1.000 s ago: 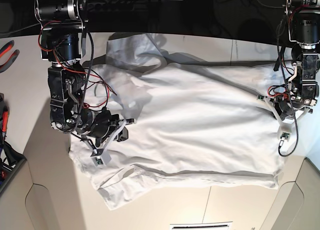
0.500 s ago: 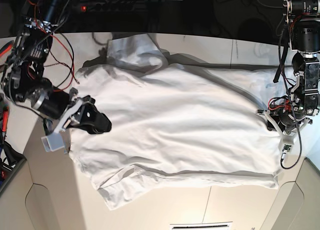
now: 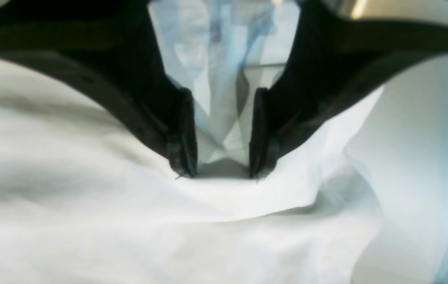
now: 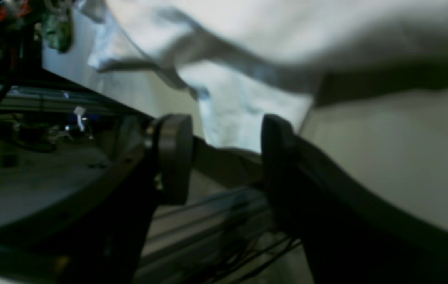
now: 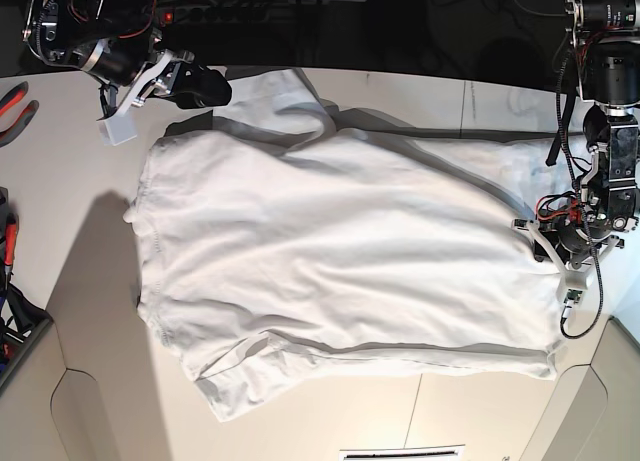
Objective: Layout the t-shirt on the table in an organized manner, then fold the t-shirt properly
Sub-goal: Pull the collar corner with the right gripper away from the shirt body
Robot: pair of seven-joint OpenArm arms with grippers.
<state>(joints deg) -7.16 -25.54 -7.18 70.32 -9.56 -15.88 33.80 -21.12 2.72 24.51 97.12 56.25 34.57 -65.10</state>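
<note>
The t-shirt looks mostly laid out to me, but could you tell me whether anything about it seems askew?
Yes. The t-shirt lies mostly flat on the table, but the sleeve at its upper left is bunched and folded over, and the lower-left sleeve is creased under.

The plain white, wrinkly cotton t-shirt [image 5: 340, 261] lies spread nearly flat across the large off-white table [image 5: 70, 181], one sleeve bunched at its far edge.
</note>
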